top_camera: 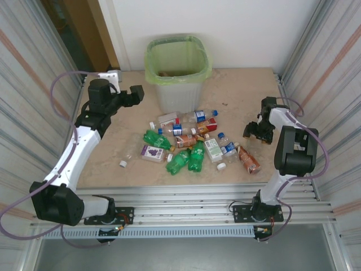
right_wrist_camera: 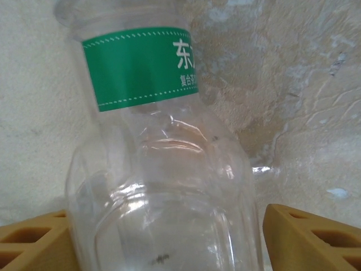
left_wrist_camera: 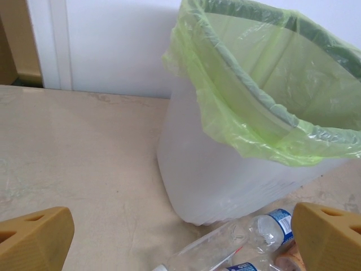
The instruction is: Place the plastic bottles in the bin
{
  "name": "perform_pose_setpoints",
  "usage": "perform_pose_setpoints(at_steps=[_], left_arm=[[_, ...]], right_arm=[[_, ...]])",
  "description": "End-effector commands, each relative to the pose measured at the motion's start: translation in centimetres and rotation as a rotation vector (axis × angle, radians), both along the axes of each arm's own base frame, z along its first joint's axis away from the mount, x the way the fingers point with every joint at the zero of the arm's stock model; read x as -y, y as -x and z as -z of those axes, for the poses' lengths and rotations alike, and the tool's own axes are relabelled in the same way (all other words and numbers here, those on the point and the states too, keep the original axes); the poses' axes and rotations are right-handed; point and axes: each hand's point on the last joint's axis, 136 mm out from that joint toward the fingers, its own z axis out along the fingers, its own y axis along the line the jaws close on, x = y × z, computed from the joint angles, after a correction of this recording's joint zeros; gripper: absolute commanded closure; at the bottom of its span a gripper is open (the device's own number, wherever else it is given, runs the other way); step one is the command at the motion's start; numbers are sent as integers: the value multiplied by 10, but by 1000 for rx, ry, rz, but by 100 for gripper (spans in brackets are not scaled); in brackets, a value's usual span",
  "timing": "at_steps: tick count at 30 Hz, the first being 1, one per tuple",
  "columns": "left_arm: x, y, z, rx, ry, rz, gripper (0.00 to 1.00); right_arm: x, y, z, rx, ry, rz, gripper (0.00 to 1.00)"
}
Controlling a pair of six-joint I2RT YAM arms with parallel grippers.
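Observation:
The bin (top_camera: 176,79) stands at the back centre, lined with a light green bag, and rises close in the left wrist view (left_wrist_camera: 225,169). Several crushed plastic bottles (top_camera: 192,141) lie in a heap in front of it, green, clear and brown. My left gripper (top_camera: 136,94) hovers open left of the bin (left_wrist_camera: 181,237), holding nothing. My right gripper (top_camera: 257,132) is down on the table at the right. Its jaws (right_wrist_camera: 166,237) straddle a clear bottle with a green label (right_wrist_camera: 163,186). The left finger is against the bottle, and a sliver of gap shows at the right finger.
A brown bottle (top_camera: 248,160) lies apart at the heap's right end. Loose white caps (top_camera: 123,164) (top_camera: 221,166) sit near the front. Clear bottles (left_wrist_camera: 225,248) lie at the bin's foot. Corrugated walls close in both sides, and a metal rail runs along the front edge.

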Motion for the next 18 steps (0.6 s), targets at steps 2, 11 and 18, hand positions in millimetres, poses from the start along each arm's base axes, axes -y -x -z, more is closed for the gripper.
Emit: perform_pose_setpoints(at_steps=[2, 11, 18], left_arm=[[-23, 12, -17, 62, 31, -94, 1], [-51, 30, -7, 61, 35, -199, 1], [-62, 45, 17, 0, 15, -236, 1]], right_arm=[[2, 2, 12, -34, 2, 34, 28], [-5, -7, 6, -26, 59, 7, 49], [-18, -41, -74, 156, 155, -32, 68]])
